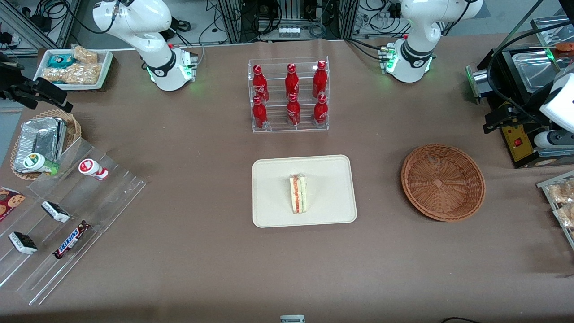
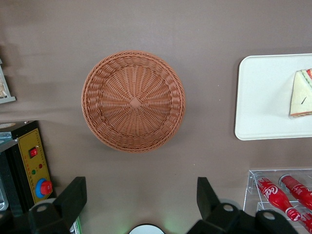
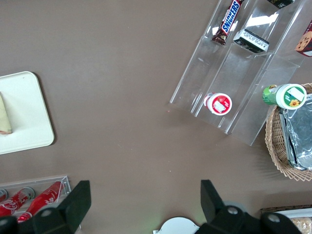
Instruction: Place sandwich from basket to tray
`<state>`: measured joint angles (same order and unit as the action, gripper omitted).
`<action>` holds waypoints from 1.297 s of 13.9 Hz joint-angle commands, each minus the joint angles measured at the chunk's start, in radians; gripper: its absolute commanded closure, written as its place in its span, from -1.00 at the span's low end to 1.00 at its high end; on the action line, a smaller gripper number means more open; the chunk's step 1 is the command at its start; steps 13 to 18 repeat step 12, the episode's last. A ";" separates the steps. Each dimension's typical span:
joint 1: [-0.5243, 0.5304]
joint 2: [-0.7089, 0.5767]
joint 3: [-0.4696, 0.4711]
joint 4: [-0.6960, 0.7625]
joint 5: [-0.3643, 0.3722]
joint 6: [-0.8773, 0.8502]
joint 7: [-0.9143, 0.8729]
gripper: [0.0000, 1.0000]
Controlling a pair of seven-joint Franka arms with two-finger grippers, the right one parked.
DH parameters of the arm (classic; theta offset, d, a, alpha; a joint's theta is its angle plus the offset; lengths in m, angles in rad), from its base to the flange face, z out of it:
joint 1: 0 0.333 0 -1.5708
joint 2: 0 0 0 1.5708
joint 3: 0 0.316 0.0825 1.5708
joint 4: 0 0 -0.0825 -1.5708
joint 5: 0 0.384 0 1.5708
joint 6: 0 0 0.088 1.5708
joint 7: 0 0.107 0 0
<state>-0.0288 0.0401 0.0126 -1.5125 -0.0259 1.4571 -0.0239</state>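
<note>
Sandwich [image 1: 298,194] on tray [image 1: 269,211], gripper [image 2: 139,197] spread above basket [image 2: 133,101].

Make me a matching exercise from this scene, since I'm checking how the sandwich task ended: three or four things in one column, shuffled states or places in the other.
Things:
1. triangular clear-wrapped sandwich
2. round brown woven wicker basket
3. flat cream-beige rectangular tray
4. left arm's gripper

States or places:
A. holds nothing
B. lying on the tray
C. open, hanging above the table beside the basket
D. nearer the front camera than the rack of red bottles

Pairs: 1-B, 2-A, 3-D, 4-C
</note>
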 commanded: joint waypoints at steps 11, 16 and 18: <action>-0.011 -0.008 0.006 -0.011 0.006 0.040 -0.019 -1.00; -0.010 -0.008 0.006 -0.011 0.006 0.040 -0.019 -1.00; -0.010 -0.008 0.006 -0.011 0.006 0.040 -0.019 -1.00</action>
